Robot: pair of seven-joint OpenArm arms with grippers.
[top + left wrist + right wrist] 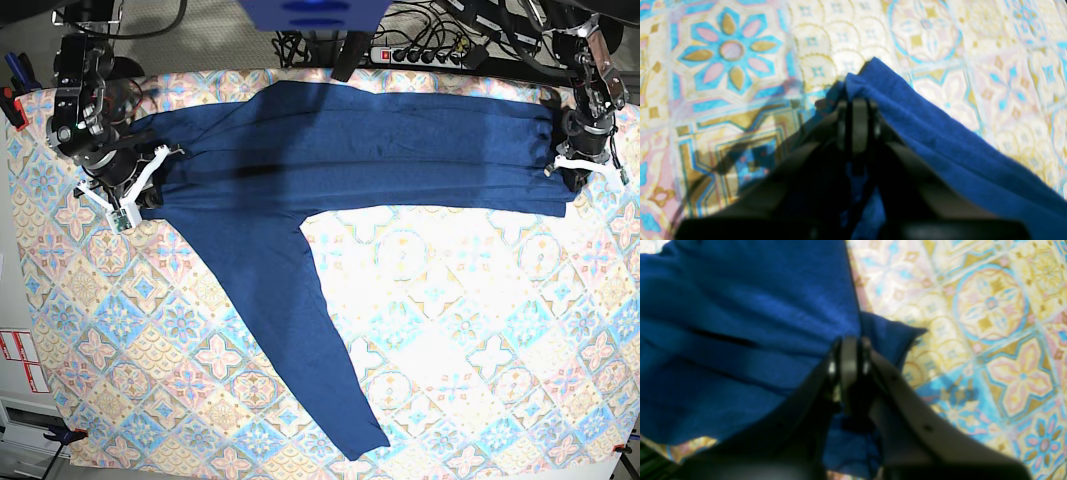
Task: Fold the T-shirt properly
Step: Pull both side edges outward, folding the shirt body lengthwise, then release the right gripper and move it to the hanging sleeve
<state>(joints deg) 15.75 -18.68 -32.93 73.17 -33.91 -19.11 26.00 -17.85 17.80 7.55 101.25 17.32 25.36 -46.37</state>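
The dark navy-blue T-shirt point(380, 140) lies stretched in a long band across the far part of the table. One long sleeve point(300, 330) runs from the band down towards the front edge. My left gripper point(572, 172) is at the band's right end. In the left wrist view the left gripper point(857, 100) is shut on a bunched corner of the shirt point(940, 133). My right gripper point(140, 195) is at the band's left end. In the right wrist view the right gripper point(850, 343) is shut on the shirt's edge point(740, 323).
A pastel patterned tablecloth point(470, 330) covers the table. A power strip point(430, 52) and cables lie behind the far edge. A red-and-white label point(20, 360) sits off the left edge.
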